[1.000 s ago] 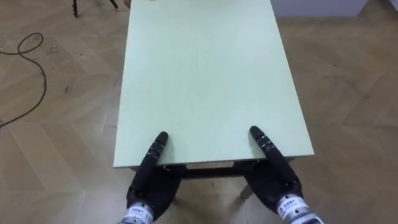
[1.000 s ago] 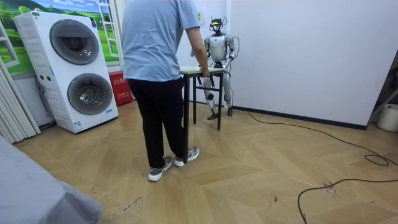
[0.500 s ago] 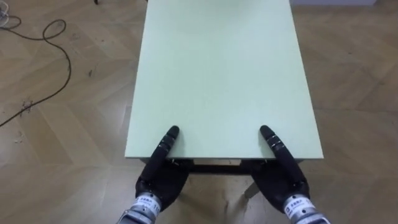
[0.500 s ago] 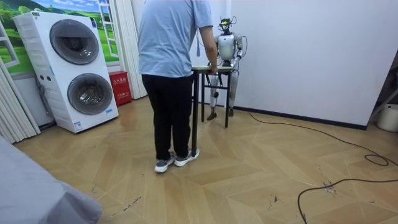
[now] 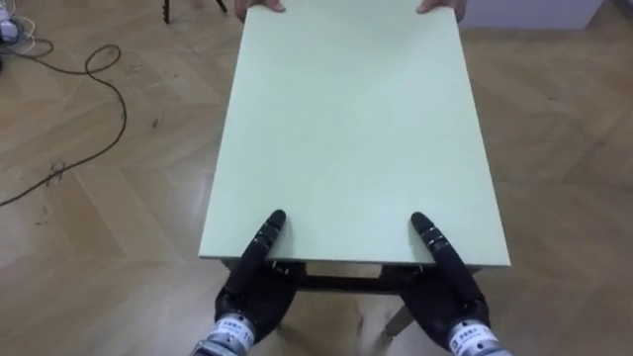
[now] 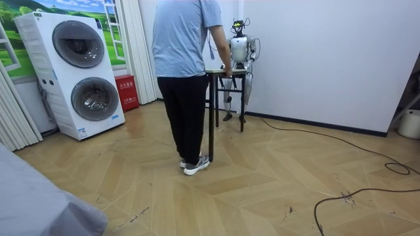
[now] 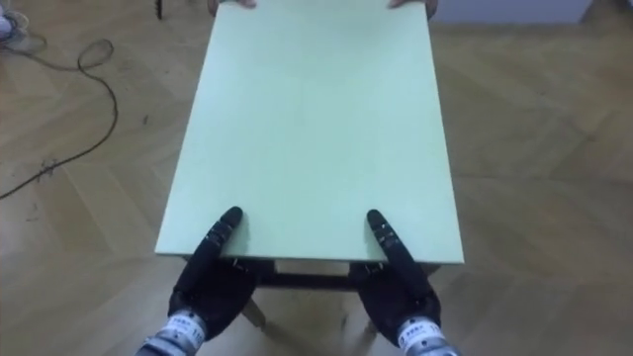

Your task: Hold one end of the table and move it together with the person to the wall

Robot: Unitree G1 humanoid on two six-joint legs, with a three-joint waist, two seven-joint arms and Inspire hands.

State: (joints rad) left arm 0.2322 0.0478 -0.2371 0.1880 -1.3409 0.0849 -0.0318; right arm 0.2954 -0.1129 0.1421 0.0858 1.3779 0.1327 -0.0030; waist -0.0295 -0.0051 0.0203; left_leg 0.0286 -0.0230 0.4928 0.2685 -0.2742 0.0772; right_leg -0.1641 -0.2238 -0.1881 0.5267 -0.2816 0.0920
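Observation:
A pale green table [image 5: 356, 129] stretches away from me, and I stand at its near short edge. My left hand [image 5: 252, 287] clamps that edge, thumb lying on top and fingers under the board. My right hand [image 5: 450, 292] grips the same edge further right in the same way. At the far edge a person's hands [image 5: 259, 5] hold the tabletop at both corners. In the room view the person [image 6: 184, 65] stands at the table's [image 6: 223, 71] near end, back to the camera, and I am at the far end close to the white wall.
A dark cable [image 5: 89, 74] loops over the wood floor left of the table. Two stacked washing machines [image 6: 72, 72] stand at the room view's left, a red box [image 6: 126, 92] beside them. Open parquet floor lies to the room view's right.
The person has stepped towards the room view's right, and the table and I have shifted that way towards the wall. The person's hands now show at the table's far edge.

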